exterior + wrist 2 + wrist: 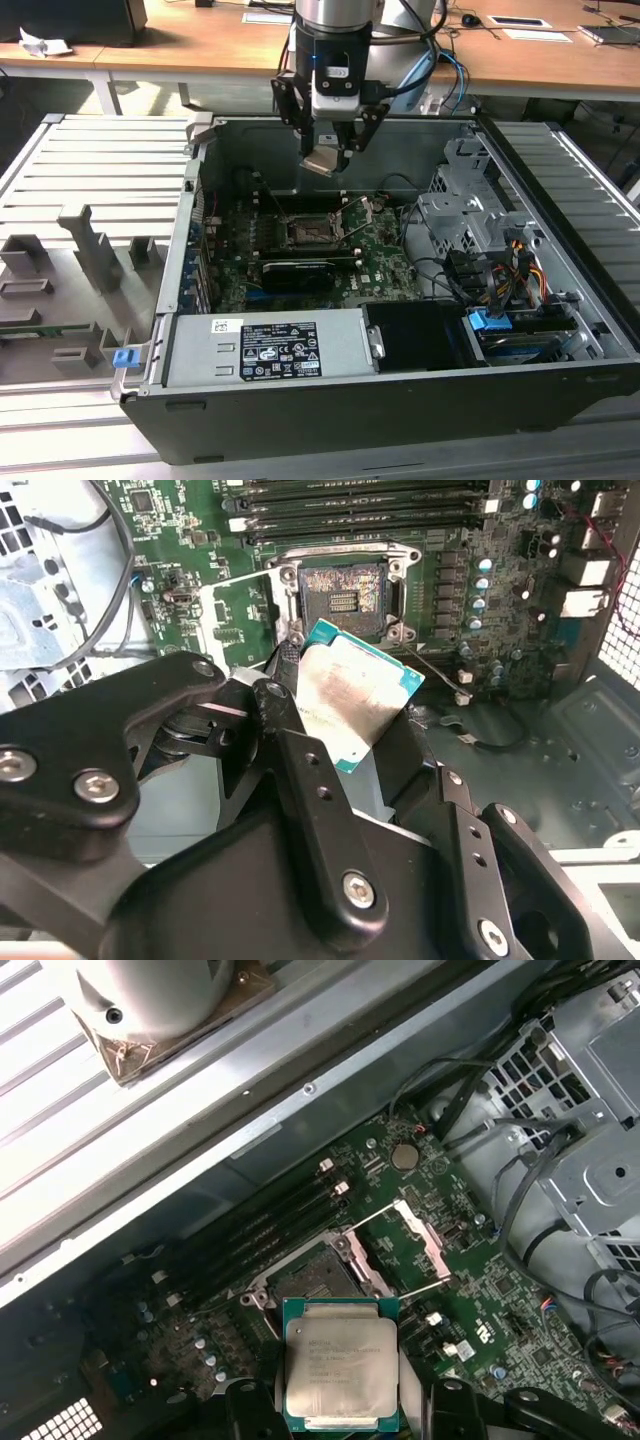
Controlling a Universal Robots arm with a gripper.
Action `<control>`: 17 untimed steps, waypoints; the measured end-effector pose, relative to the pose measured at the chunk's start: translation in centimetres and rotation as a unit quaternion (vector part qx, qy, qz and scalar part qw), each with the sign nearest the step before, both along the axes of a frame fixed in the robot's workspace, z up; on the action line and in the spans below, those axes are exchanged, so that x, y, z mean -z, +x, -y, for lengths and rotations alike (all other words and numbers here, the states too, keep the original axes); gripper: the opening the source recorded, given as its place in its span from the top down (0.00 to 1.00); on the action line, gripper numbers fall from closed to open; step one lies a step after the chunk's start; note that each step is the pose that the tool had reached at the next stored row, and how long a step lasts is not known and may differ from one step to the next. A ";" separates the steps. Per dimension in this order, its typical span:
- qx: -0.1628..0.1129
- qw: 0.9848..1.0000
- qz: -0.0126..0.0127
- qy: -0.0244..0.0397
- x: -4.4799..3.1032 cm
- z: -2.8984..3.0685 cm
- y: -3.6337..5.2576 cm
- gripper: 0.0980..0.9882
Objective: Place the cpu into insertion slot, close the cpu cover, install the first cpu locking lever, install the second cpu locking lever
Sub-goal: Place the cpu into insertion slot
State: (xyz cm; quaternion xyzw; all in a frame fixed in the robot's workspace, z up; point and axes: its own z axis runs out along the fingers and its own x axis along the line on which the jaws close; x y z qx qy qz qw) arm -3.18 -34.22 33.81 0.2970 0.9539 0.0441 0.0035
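Observation:
My gripper [327, 158] is shut on the cpu [322, 161], a silvery square chip with a teal edge, held tilted in the air over the open computer case. The chip shows in both wrist views, at cpu [355, 695] and cpu [340, 1370], clamped between the black fingers [290, 740]. Below it on the green motherboard [385, 255] lies the insertion slot [305, 232], a bare black socket [342, 595] with a metal rim [305, 1275]. The cpu cover [418, 1238] is swung open beside the socket, with thin wire levers [370, 1215] raised next to it.
A long black card [297, 272] lies just in front of the socket, and memory slots [360, 500] run behind it. A drive cage with cables [470, 215] fills the exterior view's right of the case. The power supply [265, 350] sits at the front. A grey fixture tray [80, 260] stands outside.

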 end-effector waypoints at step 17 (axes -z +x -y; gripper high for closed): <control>0.036 0.999 0.000 0.000 0.11 0.00 0.00 0.50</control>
